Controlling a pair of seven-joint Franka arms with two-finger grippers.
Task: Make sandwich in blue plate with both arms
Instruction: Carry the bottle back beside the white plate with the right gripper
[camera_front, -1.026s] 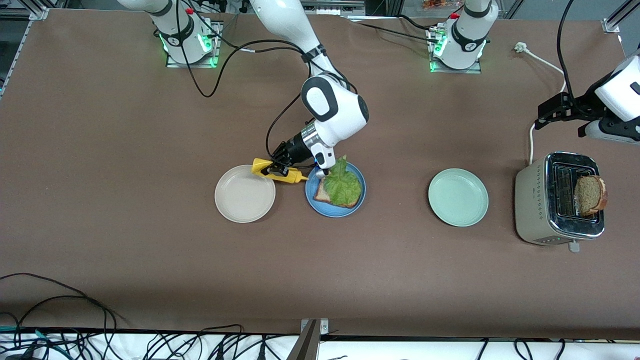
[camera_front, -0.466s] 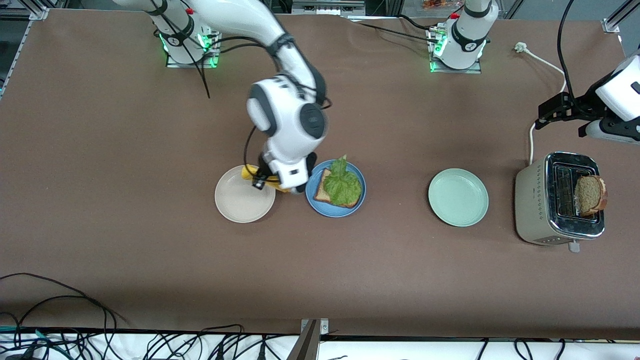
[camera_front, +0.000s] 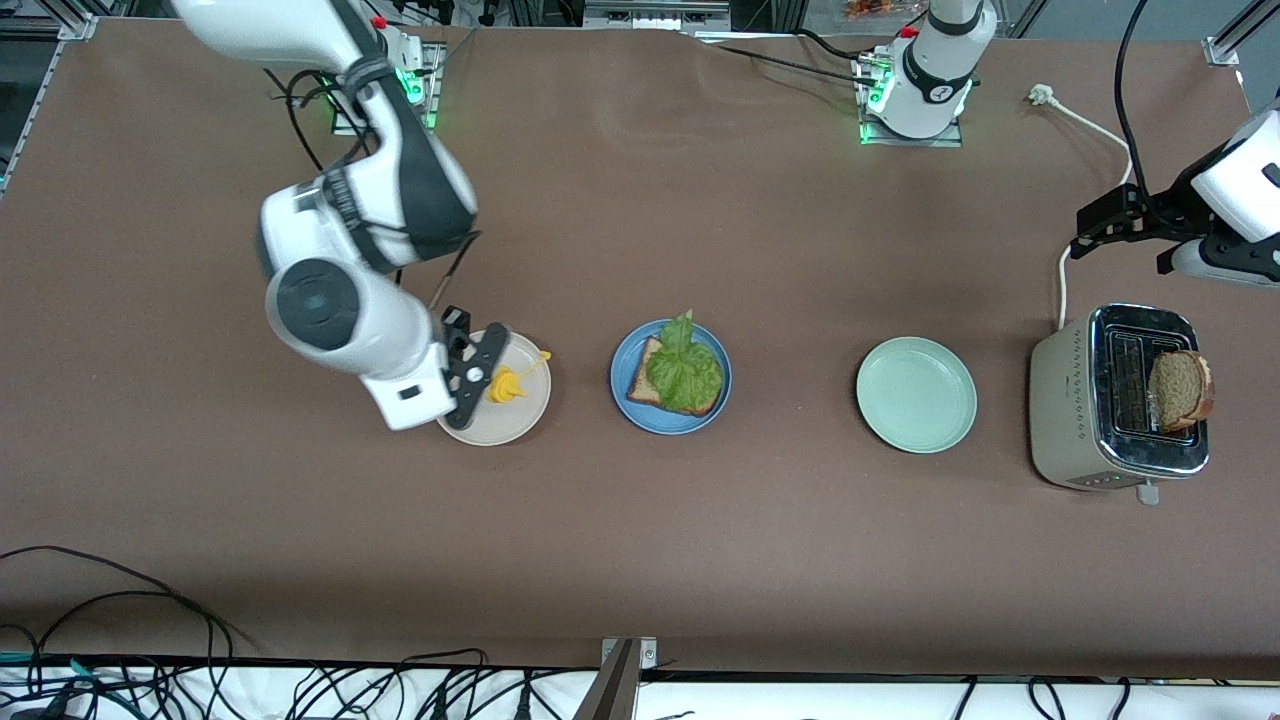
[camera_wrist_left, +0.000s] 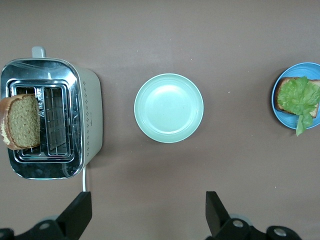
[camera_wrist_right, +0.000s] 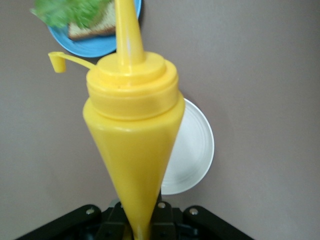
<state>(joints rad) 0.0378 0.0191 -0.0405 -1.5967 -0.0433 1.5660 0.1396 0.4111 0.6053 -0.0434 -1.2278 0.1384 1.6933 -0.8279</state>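
My right gripper (camera_front: 490, 375) is clamped on a yellow squeeze bottle (camera_wrist_right: 131, 125), pinched low on its narrow end, nozzle pointing away from my fingers, its tethered cap hanging loose — held above the beige plate (camera_front: 520, 420). My left gripper (camera_front: 1120, 225) hangs with its fingers (camera_wrist_left: 75, 216) spread wide and empty over the bare table beside the toaster (camera_front: 1075, 400), waiting. The blue plate (camera_front: 622, 385) sits well clear of my right fingers, toward the left arm's end from the beige plate; on it lies one bread slice (camera_front: 642, 385) under the lettuce leaf (camera_front: 685, 370). Second slice (camera_front: 1178, 388) stands in the toaster slot, not yet placed. Risks noted: the uncapped nozzle may drip on plate or table if I squeeze harder; the bottle, gripped at its taper, may topple on release. Lifting the second slice, my left fingers may crush it or snag the slot — and landing it off-centre could drag the lettuce off.
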